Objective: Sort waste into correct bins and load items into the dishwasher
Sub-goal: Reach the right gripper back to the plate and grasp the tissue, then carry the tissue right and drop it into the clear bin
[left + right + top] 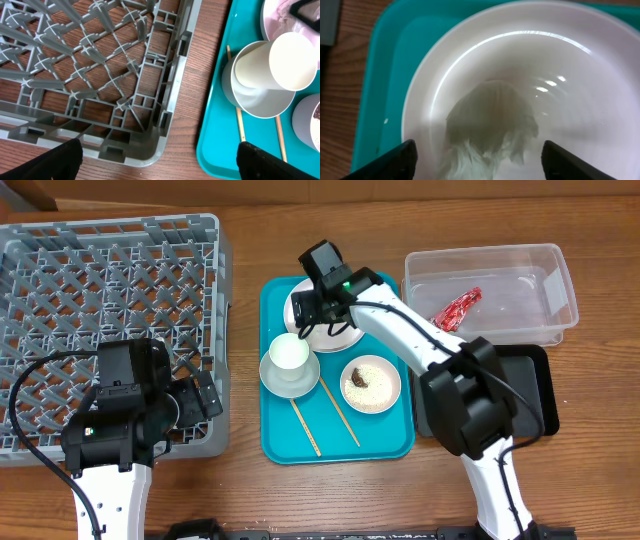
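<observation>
The grey dish rack (110, 310) fills the left of the table. On the teal tray (385, 442) are a white plate (345, 337), a white cup (290, 351) lying in a grey-white bowl (272, 378), a small dish (390, 385) holding rice and a brown scrap (358, 380), and two chopsticks (340, 412). The red-and-white wrapper (457, 308) lies in the clear tub (545, 260). My right gripper (318, 315) hovers open over the plate (570, 75), above a blurred whitish clump (485, 155). My left gripper (160, 165) is open and empty above the rack's front right corner (150, 155).
The black tray (535, 395) lies under my right arm, below the clear tub. A strip of bare wood (190, 110) separates the rack from the teal tray. The cup (275, 65) and bowl (260, 102) show in the left wrist view.
</observation>
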Motion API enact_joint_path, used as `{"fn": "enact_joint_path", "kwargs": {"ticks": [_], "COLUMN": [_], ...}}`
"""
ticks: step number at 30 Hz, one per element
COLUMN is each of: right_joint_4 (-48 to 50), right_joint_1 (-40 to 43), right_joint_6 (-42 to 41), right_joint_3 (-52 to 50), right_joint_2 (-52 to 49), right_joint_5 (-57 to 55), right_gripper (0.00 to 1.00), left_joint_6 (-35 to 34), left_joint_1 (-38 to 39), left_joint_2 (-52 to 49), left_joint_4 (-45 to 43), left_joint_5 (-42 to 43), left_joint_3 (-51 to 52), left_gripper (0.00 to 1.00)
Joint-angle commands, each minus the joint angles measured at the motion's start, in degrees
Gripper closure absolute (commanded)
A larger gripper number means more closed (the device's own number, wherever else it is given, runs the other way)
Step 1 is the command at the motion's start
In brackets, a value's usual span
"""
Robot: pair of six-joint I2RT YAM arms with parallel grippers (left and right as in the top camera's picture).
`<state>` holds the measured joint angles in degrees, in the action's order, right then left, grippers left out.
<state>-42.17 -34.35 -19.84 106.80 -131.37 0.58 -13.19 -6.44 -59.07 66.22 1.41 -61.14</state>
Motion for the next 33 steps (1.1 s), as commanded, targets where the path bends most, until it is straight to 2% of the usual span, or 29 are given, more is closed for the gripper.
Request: {"fn": "enact_joint_path", "kwargs": {"ticks": [1, 3, 4, 8, 9, 15, 21, 28, 31, 33], "right_joint_4": [0.02, -0.02, -0.33, -4.68, -5.86, -13.14, -18.29, -28.11, -28.04, -27.50], "right_joint_1": [-0.55, -0.52, -0.52, 0.46, 0.87, 6.10, 13.64, 25.07, 28.28, 29.38], "right_joint_6": [0.09, 0.09, 0.11, 0.11, 0.11, 0.11, 0.07, -2.91, -2.89, -2.89], "right_joint_3": [0.00, 0.00, 0.11, 2.05, 2.78, 7.85, 8.02, 6.78, 3.45, 1.44], "right_joint_2": [-1.81, -1.81, -1.75, -1.05, -0.72, 7.30, 16.61, 18.16, 18.10, 18.10], "right_joint_5": [-0.94, -0.94, -0.96, -1.01, -1.01, -0.98, -1.01, -0.70, -0.52, -0.52], "right_gripper": [0.35, 0.47, 0.59, 0.93, 0.96, 0.96, 0.96, 0.96, 0.96, 0.87], "left_joint_6": [-0.13, -0.11, -0.13, -0.13, -0.13, -0.13, -0.11, -0.11, -0.13, -0.15], "left_joint_1": [-0.31, -0.31, -0.31, -0.31, -0.31, -0.31, -0.31, -0.31, -0.31, -0.31], "left_joint_2": [-0.07, -0.07, -0.07, -0.07, -0.07, -0.07, -0.07, -0.07, -0.07, -0.07], "left_joint_4": [-0.04, -0.02, -0.04, 0.00, 0.00, -0.02, -0.02, -0.22, -0.22, -0.22], "left_joint_5": [-0.35, -0.35, -0.35, -0.35, -0.33, -0.35, -0.35, -0.35, -0.35, -0.33], "left_joint_3": [-1.27, -1.27, -1.27, -1.27, -1.27, -1.27, -1.27, -1.27, -1.27, -1.27], "left_gripper": [0.00, 0.00, 0.00, 0.00, 0.00, 0.00, 0.00, 0.00, 0.00, 0.00]}}
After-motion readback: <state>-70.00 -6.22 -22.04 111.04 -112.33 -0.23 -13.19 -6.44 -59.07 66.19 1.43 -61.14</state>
